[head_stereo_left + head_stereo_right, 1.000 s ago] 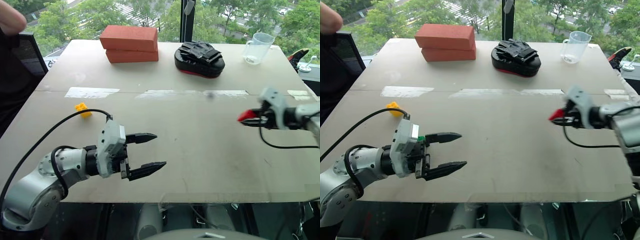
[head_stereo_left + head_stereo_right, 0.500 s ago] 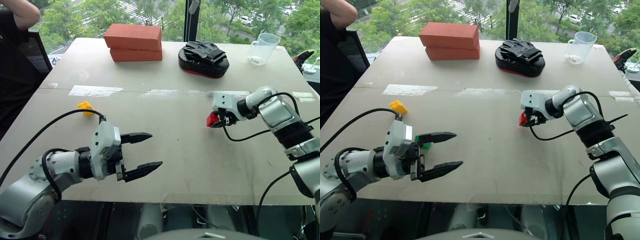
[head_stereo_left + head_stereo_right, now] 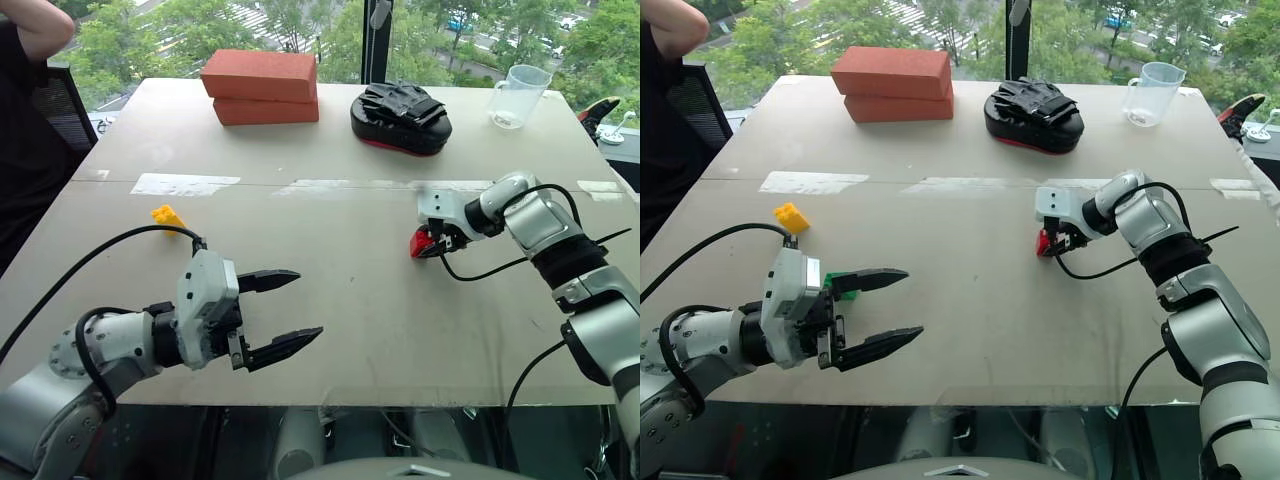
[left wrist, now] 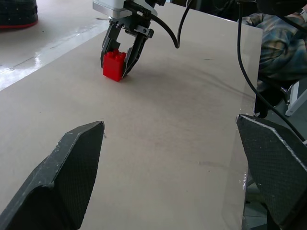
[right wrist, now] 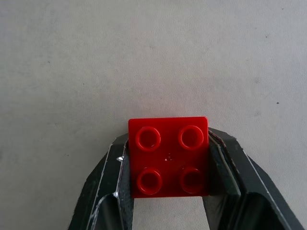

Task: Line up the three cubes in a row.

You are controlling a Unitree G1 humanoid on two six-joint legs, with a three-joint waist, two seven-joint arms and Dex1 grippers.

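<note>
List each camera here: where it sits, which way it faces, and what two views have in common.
Head stereo pair: on the head, looking forward and down over the table; the open left gripper and the right gripper show.
Left wrist view: on the left arm, looking across the table between its own fingers.
Right wrist view: on the right arm, looking down at the table along its fingers.
Shared: both wrist views show the red cube clamped in the right gripper.

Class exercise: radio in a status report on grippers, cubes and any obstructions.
Right gripper shut on red cube, at the table. Left gripper open, empty. Yellow cube and green cube apart on the left. Nothing in the way.
</note>
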